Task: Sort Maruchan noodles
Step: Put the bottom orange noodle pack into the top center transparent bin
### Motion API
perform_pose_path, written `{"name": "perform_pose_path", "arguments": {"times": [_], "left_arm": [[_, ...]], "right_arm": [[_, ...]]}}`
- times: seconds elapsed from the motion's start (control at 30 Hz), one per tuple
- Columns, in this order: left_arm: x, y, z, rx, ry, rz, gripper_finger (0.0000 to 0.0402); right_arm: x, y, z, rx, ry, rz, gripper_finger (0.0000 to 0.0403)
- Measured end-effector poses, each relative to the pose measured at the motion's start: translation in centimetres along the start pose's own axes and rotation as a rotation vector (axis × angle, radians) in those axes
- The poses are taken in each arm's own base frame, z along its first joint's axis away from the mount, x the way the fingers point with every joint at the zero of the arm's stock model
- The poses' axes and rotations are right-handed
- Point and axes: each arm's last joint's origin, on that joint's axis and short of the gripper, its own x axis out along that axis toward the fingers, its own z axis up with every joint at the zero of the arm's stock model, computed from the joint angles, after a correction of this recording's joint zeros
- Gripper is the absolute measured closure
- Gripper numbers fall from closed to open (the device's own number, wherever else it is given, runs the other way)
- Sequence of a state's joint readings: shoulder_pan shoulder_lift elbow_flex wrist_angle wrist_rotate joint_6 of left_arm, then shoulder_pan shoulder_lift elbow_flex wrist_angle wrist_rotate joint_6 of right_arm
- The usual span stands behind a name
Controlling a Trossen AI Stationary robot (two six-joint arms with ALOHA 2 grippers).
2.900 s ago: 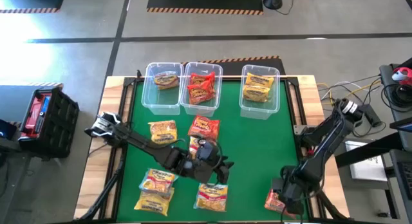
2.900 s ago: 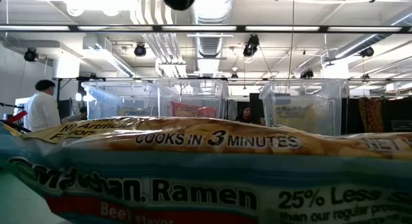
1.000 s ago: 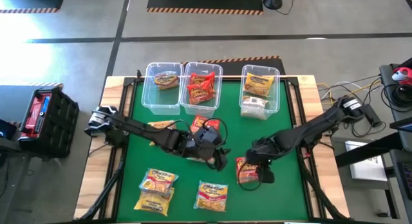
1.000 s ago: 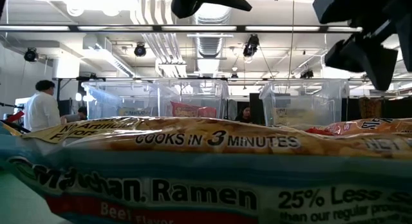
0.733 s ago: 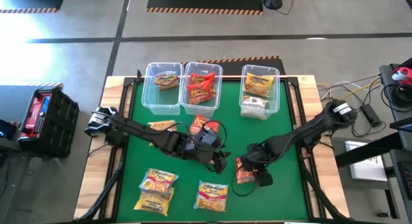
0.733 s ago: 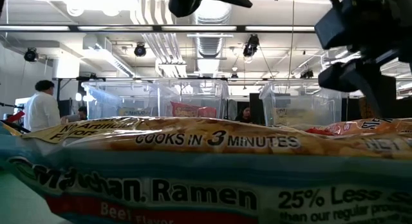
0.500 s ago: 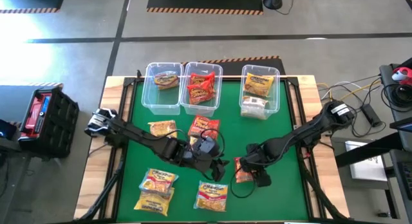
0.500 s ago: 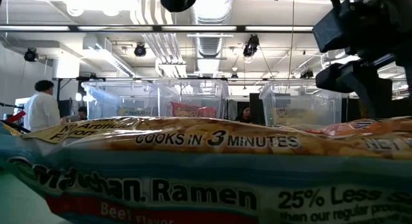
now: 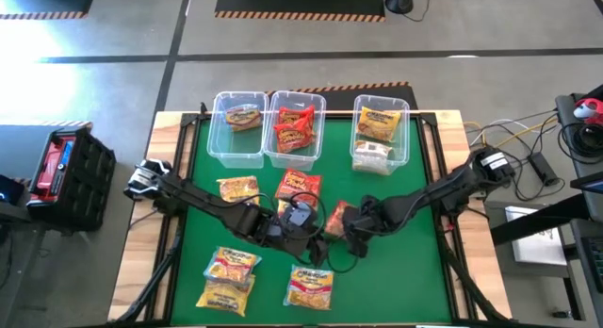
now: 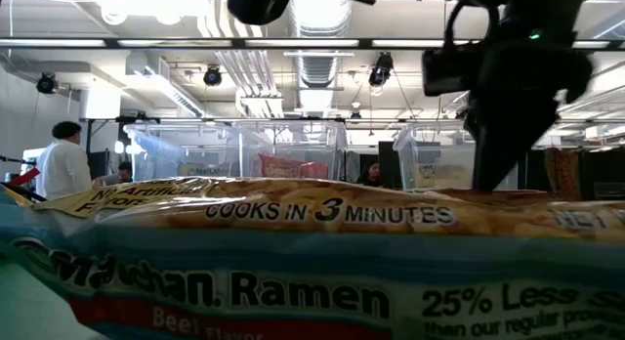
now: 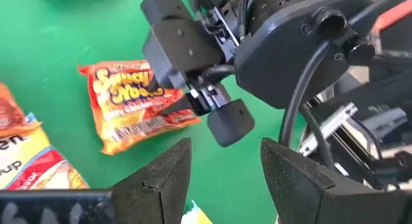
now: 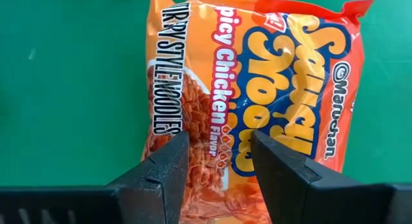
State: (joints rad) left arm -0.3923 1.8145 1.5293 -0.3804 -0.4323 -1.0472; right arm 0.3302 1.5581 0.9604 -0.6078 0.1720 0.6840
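Orange packet (image 12: 257,89) of spicy chicken noodles lies flat on green table (image 9: 415,271), centre of high view, just right of left gripper (image 9: 316,248). Right gripper (image 12: 219,166) directly over packet's near edge, fingers (image 12: 161,169) spread over its printed face, no clamp visible. Left gripper fingers (image 11: 167,176) parted, empty, pointing at same packet (image 11: 132,105). Three clear bins (image 9: 297,130) along upper edge hold sorted packets. Loose packets: three at centre left (image 9: 237,188), three at lower left to lower centre (image 9: 229,267). Low view filled by one packet (image 10: 293,262) right at lens.

A ramen packet (image 10: 293,262) fills the low view, hiding the table
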Motion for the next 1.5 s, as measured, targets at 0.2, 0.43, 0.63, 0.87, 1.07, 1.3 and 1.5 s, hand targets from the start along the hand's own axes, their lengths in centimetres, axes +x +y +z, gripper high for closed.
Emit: {"name": "perform_pose_path", "arguments": {"times": [0.2,0.43,0.63,0.87,1.07,1.3,1.5], "left_arm": [[0.1,0.9,-0.5,-0.056,0.009,0.086,0.0232],[0.1,1.9,-0.2,-0.041,0.011,0.168,0.0232],[0.5,2.7,1.2,0.005,0.002,0.192,0.0232],[1.4,3.5,2.1,0.024,0.060,0.175,0.0232],[3.7,3.4,1.4,-0.052,0.061,0.115,0.0232],[7.9,3.0,-0.1,-0.293,-0.004,0.011,0.0232],[11.3,4.0,-2.3,-0.503,-0.022,0.040,0.0232]], "right_arm": [[-1.5,-1.2,0.8,0.084,0.004,0.048,0.0253],[-5.6,-3.0,1.3,0.092,-0.082,0.146,0.0262],[-5.8,-4.8,1.0,0.162,-0.070,0.170,0.0262],[-3.8,-5.7,-0.2,0.116,0.022,0.190,0.0262],[-2.2,-6.0,-1.3,0.096,0.059,0.209,0.0262],[-2.3,-6.1,-1.4,0.010,0.042,0.217,0.0262],[-2.1,-6.1,-1.3,-0.065,0.006,0.232,0.0264]]}}
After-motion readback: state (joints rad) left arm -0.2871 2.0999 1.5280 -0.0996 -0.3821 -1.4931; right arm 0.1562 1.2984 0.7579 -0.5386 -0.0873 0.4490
